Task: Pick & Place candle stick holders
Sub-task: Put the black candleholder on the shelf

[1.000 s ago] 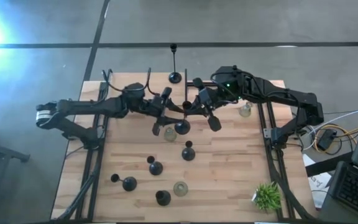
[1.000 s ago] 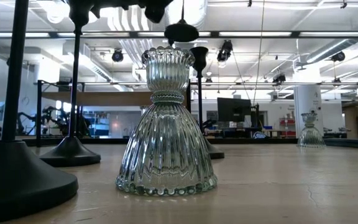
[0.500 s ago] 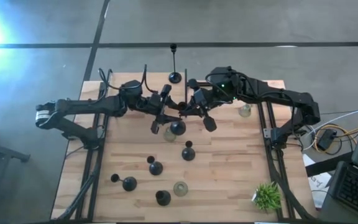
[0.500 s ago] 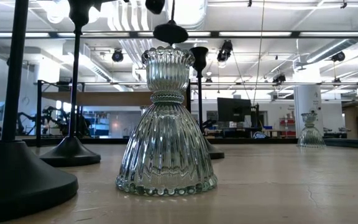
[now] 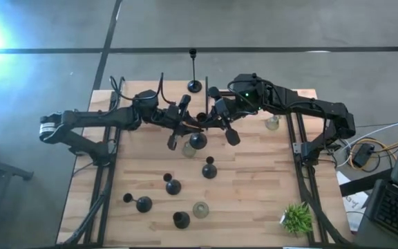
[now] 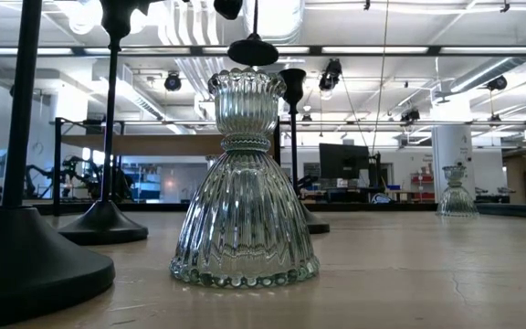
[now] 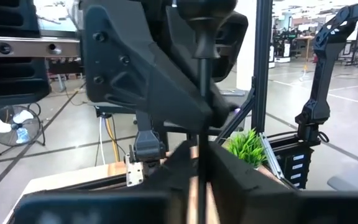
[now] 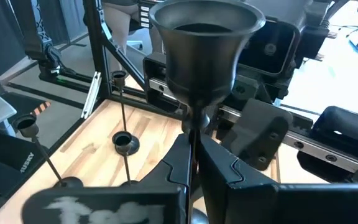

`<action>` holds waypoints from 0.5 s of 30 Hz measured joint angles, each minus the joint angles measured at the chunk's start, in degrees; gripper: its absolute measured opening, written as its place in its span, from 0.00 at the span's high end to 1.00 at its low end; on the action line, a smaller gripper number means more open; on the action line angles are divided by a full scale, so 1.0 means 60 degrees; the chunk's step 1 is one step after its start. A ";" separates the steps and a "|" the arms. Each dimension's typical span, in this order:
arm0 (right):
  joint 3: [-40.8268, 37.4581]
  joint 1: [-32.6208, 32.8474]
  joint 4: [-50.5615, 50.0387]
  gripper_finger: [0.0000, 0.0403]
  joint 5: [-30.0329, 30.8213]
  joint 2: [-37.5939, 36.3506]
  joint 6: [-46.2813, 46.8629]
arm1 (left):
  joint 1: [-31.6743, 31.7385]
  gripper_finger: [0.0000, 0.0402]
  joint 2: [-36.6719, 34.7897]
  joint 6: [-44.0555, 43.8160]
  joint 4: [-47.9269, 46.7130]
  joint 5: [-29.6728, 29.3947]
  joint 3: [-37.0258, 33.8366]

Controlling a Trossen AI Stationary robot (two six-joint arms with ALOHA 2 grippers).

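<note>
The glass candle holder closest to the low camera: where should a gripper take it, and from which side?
Grip the glass candle holder at its narrow neck under the fluted cup, coming down from above: the ribbed skirt flares too wide, and a black holder stands close beside it. The left gripper and right gripper both clamp a raised candlestick.

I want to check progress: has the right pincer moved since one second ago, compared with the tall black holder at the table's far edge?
Hardly. In the high view the right pincer is still about as far from the tall black holder at the far edge.
</note>
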 joint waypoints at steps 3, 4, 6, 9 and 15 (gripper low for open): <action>0.0000 0.0000 -0.0003 0.97 0.0014 0.0000 0.0000 | 0.0004 0.96 0.0000 0.0013 0.0007 -0.0010 0.0000; 0.0000 0.0000 -0.0010 0.97 0.0017 0.0000 0.0000 | 0.0004 0.96 0.0000 0.0013 0.0007 -0.0007 0.0000; -0.0004 0.0000 -0.0042 0.97 0.0017 0.0000 0.0017 | 0.0004 0.96 0.0004 0.0016 -0.0017 -0.0017 0.0000; -0.0004 0.0000 -0.0082 0.95 0.0034 -0.0038 0.0108 | 0.0004 0.96 0.0004 0.0010 -0.0003 -0.0063 -0.0004; -0.0011 0.0015 -0.0878 0.83 0.0374 -0.0328 -0.0399 | 0.0015 0.96 0.0000 0.0096 -0.0126 -0.0137 -0.0010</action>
